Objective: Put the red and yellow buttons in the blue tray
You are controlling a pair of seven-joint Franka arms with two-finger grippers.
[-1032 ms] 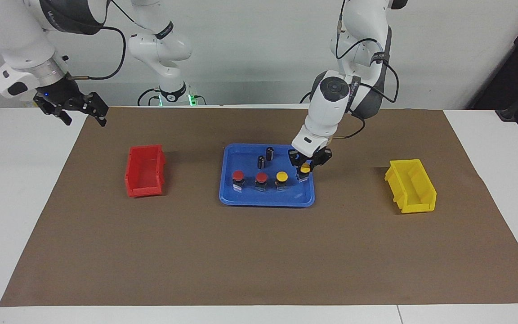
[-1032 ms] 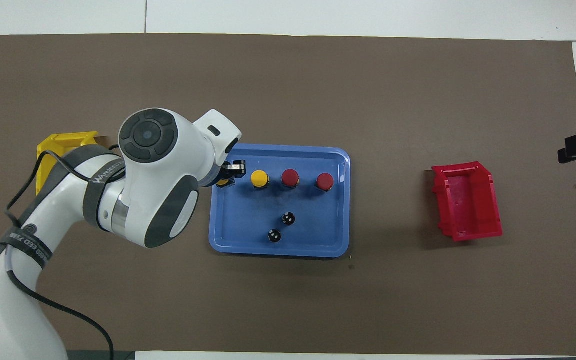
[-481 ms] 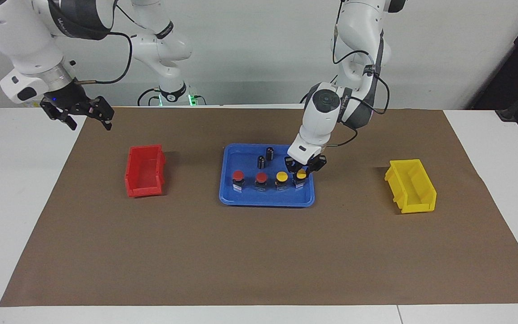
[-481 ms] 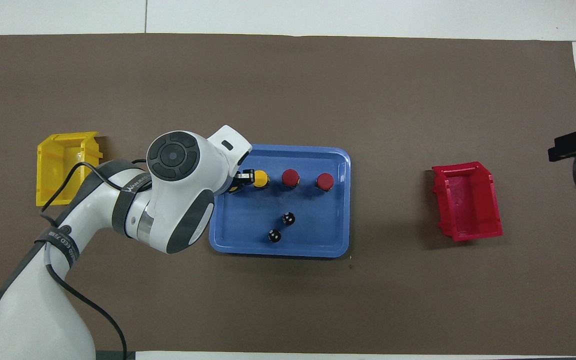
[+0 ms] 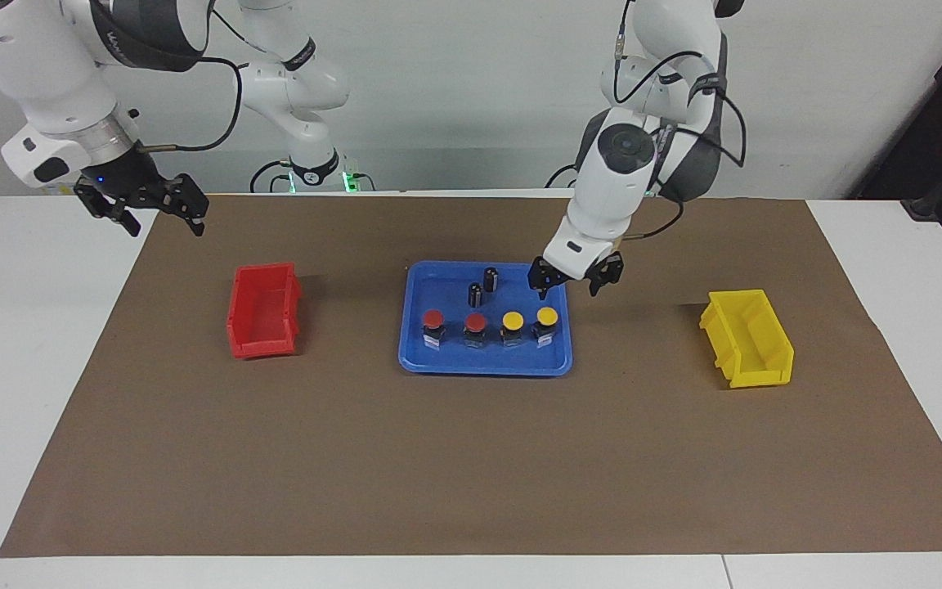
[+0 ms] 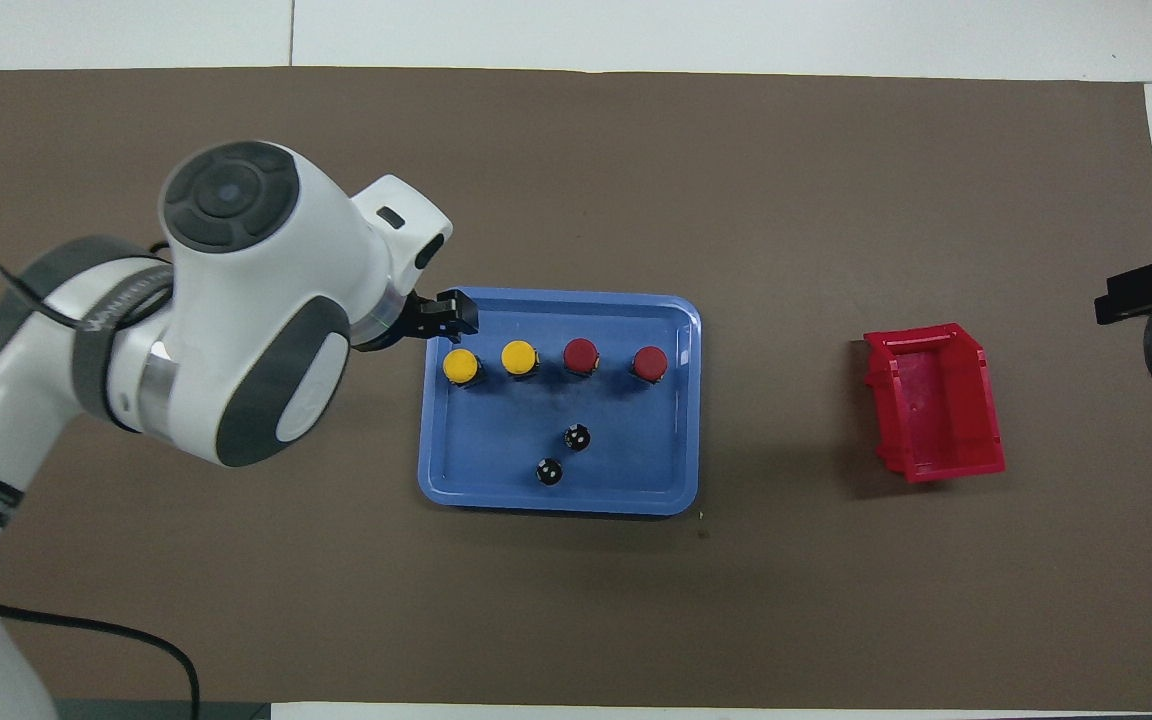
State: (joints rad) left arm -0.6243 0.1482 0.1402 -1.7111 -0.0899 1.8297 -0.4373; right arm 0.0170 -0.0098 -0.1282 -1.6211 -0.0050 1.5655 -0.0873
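Four buttons stand in a row in the blue tray [image 5: 483, 358] [image 6: 626, 480]: two red buttons [image 5: 433, 319] [image 5: 475, 321] and two yellow buttons [image 5: 512, 320] [image 5: 547, 316]. In the overhead view the yellow caps [image 6: 462, 366] [image 6: 519, 358] lie toward the left arm's end and the red caps [image 6: 581, 355] [image 6: 649, 363] beside them. My left gripper [image 5: 571, 286] [image 6: 439, 318] hangs open and empty above the tray's rim, just off the end yellow button. My right gripper [image 5: 162, 222] waits open over the mat's edge, above and apart from the red bin.
Two small dark capless cylinders [image 5: 475, 293] [image 5: 491, 278] stand in the tray, nearer to the robots than the row. A red bin [image 5: 265, 311] [image 6: 936, 400] sits toward the right arm's end, a yellow bin [image 5: 747, 337] toward the left arm's end.
The left gripper set the yellow button down at the end of the row, opened, and rose clear toward the tray's rim. The right gripper shifted slightly.
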